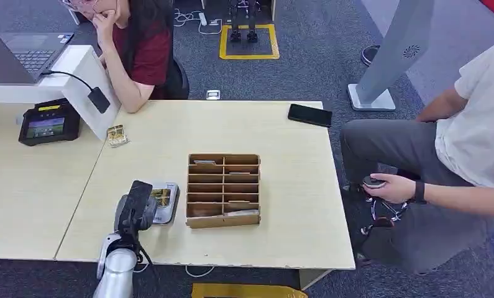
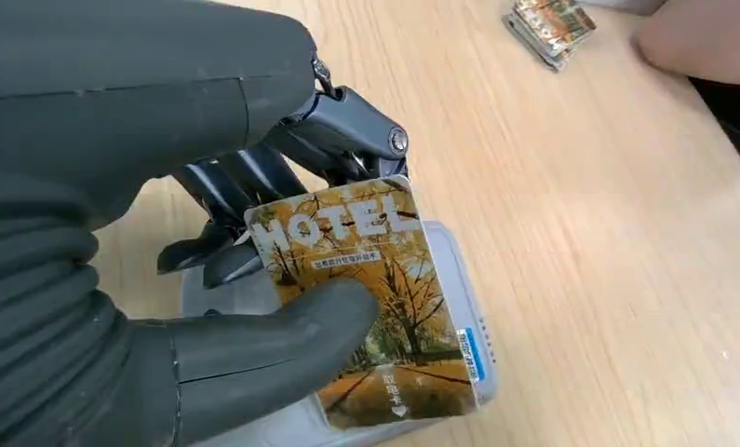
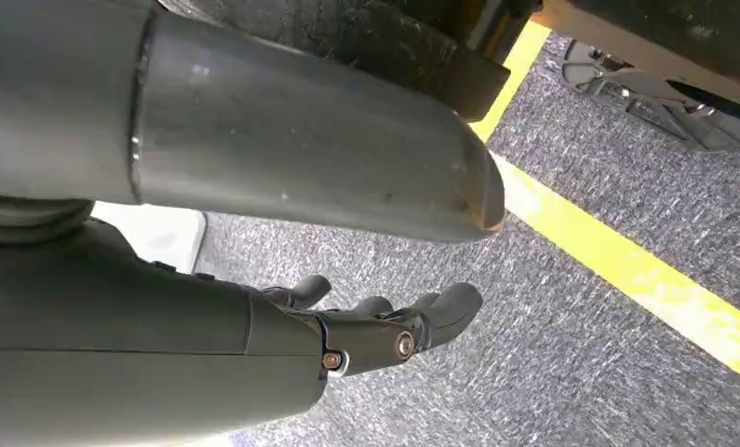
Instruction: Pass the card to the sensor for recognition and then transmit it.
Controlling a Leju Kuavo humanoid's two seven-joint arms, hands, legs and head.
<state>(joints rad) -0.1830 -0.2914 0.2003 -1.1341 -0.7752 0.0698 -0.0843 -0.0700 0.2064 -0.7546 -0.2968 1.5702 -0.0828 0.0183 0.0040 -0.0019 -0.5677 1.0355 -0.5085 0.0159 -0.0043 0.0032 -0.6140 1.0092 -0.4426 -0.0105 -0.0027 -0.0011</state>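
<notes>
Cardboard organizer (image 1: 223,189) just beside sensor (image 1: 167,205); left hand (image 1: 136,208) holds card (image 2: 370,289).

Autumn gold on grey
Card (image 2: 375,307): orange-yellow trees, white "HOTEL". Grey sensor (image 2: 459,279), dark grey left hand (image 2: 254,307), pale wood table (image 2: 580,233), brown box (image 1: 223,189).

Table (image 1: 281,236) bears organizer (image 1: 223,189), phone (image 1: 310,115), sensor (image 1: 164,202), perhaps cards (image 1: 117,135).

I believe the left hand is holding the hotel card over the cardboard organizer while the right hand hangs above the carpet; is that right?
Not quite. The left hand holds the hotel card over the grey sensor, which sits beside the cardboard organizer, as the head view shows. The right hand does hang above the carpet.
</notes>
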